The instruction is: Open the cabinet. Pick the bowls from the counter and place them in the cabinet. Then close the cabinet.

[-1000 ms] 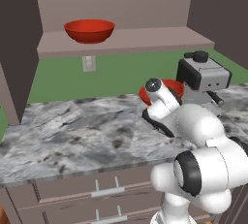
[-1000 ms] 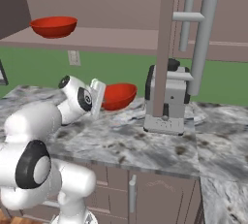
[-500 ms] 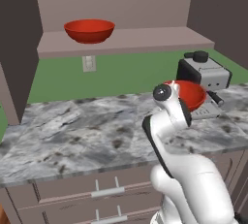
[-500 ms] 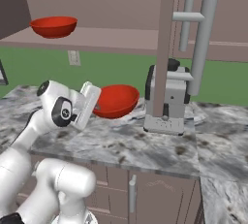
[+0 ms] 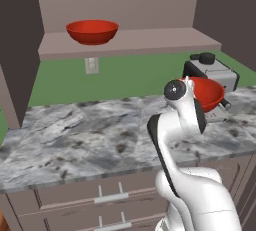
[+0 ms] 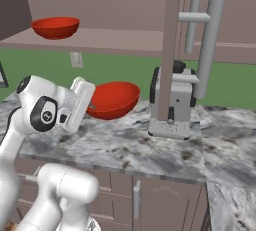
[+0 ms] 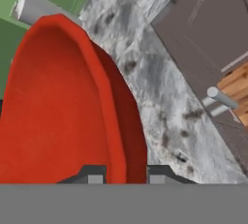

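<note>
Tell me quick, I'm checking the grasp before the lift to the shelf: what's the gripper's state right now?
Gripper: shut on the rim of the red bowl, one finger on each side of the wall, bowl held above the counter.

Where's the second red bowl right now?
The second red bowl is held in the gripper jaws above the counter, just left of the coffee machine.

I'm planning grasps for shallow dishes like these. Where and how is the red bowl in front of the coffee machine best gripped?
By its thin rim, one finger inside and one outside. The red bowl is too wide to span, so pinching the wall works, as the gripper does now, coming at the near rim.
</note>
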You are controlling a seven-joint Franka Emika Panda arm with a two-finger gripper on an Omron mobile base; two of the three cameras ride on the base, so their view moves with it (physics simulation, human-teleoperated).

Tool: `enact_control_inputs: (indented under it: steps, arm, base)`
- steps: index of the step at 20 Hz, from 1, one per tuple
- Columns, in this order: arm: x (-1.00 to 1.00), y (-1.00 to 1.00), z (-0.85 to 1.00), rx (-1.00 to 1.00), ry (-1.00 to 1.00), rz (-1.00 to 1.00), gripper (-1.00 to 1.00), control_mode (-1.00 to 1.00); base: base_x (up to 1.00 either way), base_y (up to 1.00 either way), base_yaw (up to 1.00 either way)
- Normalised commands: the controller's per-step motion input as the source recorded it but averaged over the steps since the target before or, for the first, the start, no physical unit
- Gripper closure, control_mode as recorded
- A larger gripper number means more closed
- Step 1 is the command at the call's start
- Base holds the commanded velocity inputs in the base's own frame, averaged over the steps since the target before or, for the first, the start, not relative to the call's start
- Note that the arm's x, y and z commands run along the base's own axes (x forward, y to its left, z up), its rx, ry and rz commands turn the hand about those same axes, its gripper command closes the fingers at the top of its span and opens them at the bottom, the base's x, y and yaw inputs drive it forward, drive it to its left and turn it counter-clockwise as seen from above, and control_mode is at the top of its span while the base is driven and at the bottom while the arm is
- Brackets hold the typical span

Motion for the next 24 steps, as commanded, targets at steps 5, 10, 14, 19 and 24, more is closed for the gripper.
enact_control_inputs:
  steps: [5,10,14,19,24]
  arm:
    - [-0.31,0.19,0.59,0.0,0.19,0.02,1.0,-1.0]
    - [-0.24,0.19,0.56,-0.04,0.07,0.09,1.0,-1.0]
    - [-0.26,0.19,0.39,-0.06,-0.04,0.04,1.0,-1.0]
    - [-0.62,0.0,0.32,0.0,-0.2,0.02,1.0,-1.0]
    - [-0.45,0.0,0.34,0.0,-0.18,0.01,1.0,-1.0]
  base:
    - [0.0,0.0,0.0]
    - [0.0,0.0,0.0]
    - [0.0,0.0,0.0]
    - [0.0,0.0,0.0]
    - [0.0,0.0,0.0]
